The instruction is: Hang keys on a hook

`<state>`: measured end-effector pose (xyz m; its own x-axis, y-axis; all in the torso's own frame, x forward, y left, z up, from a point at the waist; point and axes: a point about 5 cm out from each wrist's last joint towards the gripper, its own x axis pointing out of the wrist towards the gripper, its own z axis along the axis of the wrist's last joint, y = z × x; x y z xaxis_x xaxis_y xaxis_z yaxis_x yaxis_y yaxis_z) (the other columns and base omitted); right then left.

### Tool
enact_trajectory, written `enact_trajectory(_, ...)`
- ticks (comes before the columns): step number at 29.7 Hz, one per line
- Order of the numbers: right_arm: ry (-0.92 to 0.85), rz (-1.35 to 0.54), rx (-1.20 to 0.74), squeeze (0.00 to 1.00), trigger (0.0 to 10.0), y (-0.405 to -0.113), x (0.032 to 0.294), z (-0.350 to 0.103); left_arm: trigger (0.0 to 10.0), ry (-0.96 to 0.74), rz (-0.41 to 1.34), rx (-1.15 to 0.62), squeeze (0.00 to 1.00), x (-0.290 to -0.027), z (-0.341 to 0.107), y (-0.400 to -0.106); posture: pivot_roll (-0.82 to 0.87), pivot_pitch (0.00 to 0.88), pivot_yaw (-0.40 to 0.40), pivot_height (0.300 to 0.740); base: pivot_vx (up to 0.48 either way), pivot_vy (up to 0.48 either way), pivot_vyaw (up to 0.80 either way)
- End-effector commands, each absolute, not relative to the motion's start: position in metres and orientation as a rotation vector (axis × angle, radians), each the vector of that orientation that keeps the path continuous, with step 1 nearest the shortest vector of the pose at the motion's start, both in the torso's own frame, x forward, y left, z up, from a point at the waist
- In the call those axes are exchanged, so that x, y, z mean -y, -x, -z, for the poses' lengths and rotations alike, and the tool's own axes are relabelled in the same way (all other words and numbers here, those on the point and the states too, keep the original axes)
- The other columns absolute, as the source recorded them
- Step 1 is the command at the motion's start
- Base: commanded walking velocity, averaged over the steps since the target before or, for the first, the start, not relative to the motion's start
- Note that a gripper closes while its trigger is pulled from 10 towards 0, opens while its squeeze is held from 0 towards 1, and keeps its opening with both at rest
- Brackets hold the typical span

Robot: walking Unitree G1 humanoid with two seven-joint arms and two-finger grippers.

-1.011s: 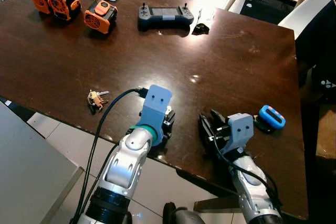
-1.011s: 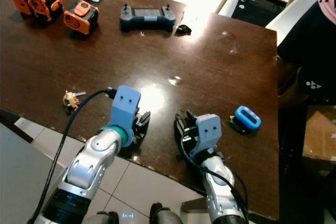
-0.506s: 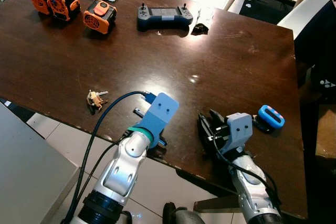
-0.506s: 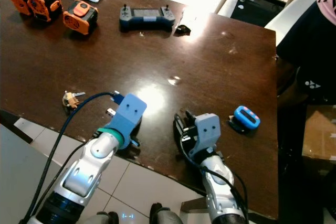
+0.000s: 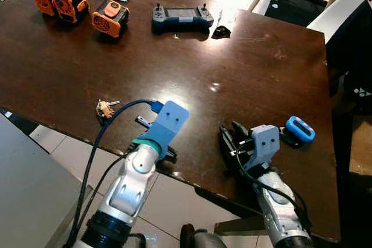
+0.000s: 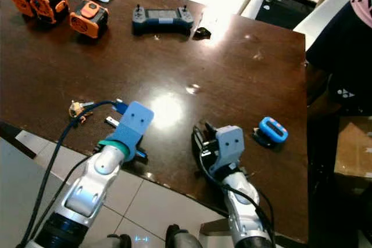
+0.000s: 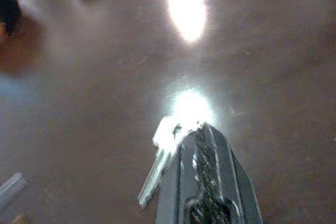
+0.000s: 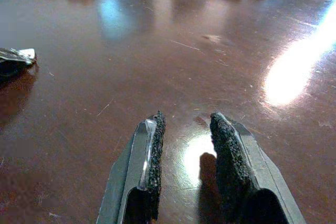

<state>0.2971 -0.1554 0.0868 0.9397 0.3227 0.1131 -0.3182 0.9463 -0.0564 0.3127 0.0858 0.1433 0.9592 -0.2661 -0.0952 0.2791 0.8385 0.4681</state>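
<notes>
Keys (image 5: 105, 108) lie flat on the dark table (image 5: 244, 68), near its front edge, on the robot's left side. No hook can be seen from here.

Change noted: over the last second the left arm has swung leftward along the table edge, bringing the left claw (image 5: 149, 126) from near the middle of the front edge to a spot near the keys, though not over them. The keys themselves have not moved. Judgement: a key is already grasped in the left claw, apart from the keys on the table, and the hanging step is all still to do.

Left claw: in the left wrist view the two fingers (image 7: 202, 182) read as pressed together, with no gap showing between them. A silvery key-like piece (image 7: 157, 169) shows right beside the tip, pinched in the fingertips, though the picture is blurred. The claw would have to spread before it could close over the bunch.

Right claw (image 8: 184, 145): slightly spread, holding nothing, low over bare table, unchanged in place. A blue gadget (image 5: 300, 129) lies just beside that arm.
</notes>
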Motion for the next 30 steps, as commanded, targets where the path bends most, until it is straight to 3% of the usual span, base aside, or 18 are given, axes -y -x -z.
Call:
enact_trajectory(1, 0.037, -0.320, -0.031, 0.00, 10.0, -0.283, 0.160, -0.056, 0.0, -0.549, 0.402, -0.007, 0.00, -0.086, -0.143, -0.303, -0.05, 0.194, -0.011, 0.740, 0.000, 0.000, 0.00)
enact_trajectory(4, 0.038, -0.317, -0.032, 0.00, 10.0, -0.283, 0.161, -0.055, 0.0, -0.548, 0.496, -0.008, 0.00, -0.090, -0.145, -0.296, -0.04, 0.195, -0.012, 0.740, 0.000, 0.000, 0.00)
enact_trajectory(5, 0.038, -0.315, -0.032, 0.00, 10.0, -0.283, 0.162, -0.055, 0.0, -0.491, 0.618, -0.027, 0.00, -0.093, -0.148, -0.286, -0.04, 0.195, -0.012, 0.740, 0.000, 0.000, 0.00)
enact_trajectory(10, 0.038, -0.316, -0.031, 0.00, 10.0, -0.283, 0.162, -0.056, 0.0, -0.449, 0.646, -0.026, 0.00, -0.092, -0.152, -0.284, -0.04, 0.194, -0.016, 0.740, 0.000, 0.000, 0.00)
enact_trajectory(11, 0.039, -0.320, -0.028, 0.00, 10.0, -0.285, 0.162, -0.057, 10.0, -0.356, 0.599, -0.003, 0.00, -0.084, -0.161, -0.288, -0.04, 0.194, -0.020, 0.740, 0.000, 0.000, 0.00)
enact_trajectory(16, 0.040, -0.323, -0.025, 0.00, 10.0, -0.286, 0.161, -0.058, 10.0, -0.279, 0.546, 0.014, 0.00, -0.077, -0.169, -0.292, -0.04, 0.194, -0.020, 0.740, 0.000, 0.000, 0.00)
enact_trajectory(17, 0.041, -0.325, -0.022, 0.00, 10.0, -0.286, 0.161, -0.059, 10.0, -0.246, 0.526, 0.026, 0.05, -0.072, -0.172, -0.296, -0.04, 0.195, -0.022, 0.740, 0.000, 0.000, 0.00)
enact_trajectory(18, 0.041, -0.326, -0.020, 0.00, 10.0, -0.287, 0.161, -0.059, 10.0, -0.226, 0.503, 0.035, 0.57, -0.068, -0.175, -0.300, -0.04, 0.195, -0.022, 0.740, 0.000, 0.000, 0.00)
enact_trajectory(19, 0.042, -0.328, -0.017, 0.00, 10.0, -0.288, 0.160, -0.060, 10.0, -0.217, 0.485, 0.040, 0.77, -0.065, -0.176, -0.304, -0.04, 0.199, -0.023, 0.740, 0.000, 0.000, 0.00)
enact_trajectory(20, 0.042, -0.328, -0.017, 0.00, 10.0, -0.288, 0.160, -0.060, 10.0, -0.217, 0.485, 0.040, 0.77, -0.065, -0.176, -0.304, -0.04, 0.199, -0.023, 0.740, 0.000, 0.000, 0.00)
enact_trajectory(21, 0.041, -0.330, -0.012, 0.00, 10.0, -0.289, 0.160, -0.062, 10.0, -0.255, 0.464, 0.031, 1.00, -0.058, -0.174, -0.312, -0.04, 0.199, -0.023, 0.740, 0.000, 0.000, 0.00)
enact_trajectory(26, 0.040, -0.334, -0.009, 0.00, 10.0, -0.290, 0.157, -0.063, 10.0, -0.275, 0.427, -0.024, 1.00, -0.055, -0.166, -0.320, -0.05, 0.204, -0.015, 0.740, 0.000, 0.000, 0.00)
enact_trajectory(27, 0.039, -0.336, -0.006, 0.00, 10.0, -0.291, 0.156, -0.063, 10.0, -0.280, 0.419, -0.049, 0.68, -0.055, -0.162, -0.321, -0.06, 0.205, -0.011, 0.740, 0.000, 0.000, 0.00)
enact_trajectory(28, 0.039, -0.336, -0.006, 0.00, 10.0, -0.291, 0.156, -0.063, 10.0, -0.280, 0.419, -0.049, 0.68, -0.055, -0.162, -0.321, -0.06, 0.205, -0.011, 0.740, 0.000, 0.000, 0.00)
enact_trajectory(29, 0.037, -0.370, -0.011, 0.00, 10.0, -0.289, 0.152, -0.062, 10.0, -0.285, 0.389, -0.089, 0.00, -0.056, -0.156, -0.322, -0.06, 0.206, -0.009, 0.740, 0.000, 0.000, 0.00)
enact_trajectory(30, 0.036, -0.395, -0.016, 0.00, 10.0, -0.288, 0.150, -0.062, 10.0, -0.285, 0.372, -0.104, 0.00, -0.058, -0.154, -0.323, -0.06, 0.206, -0.009, 0.740, 0.000, 0.000, 0.00)
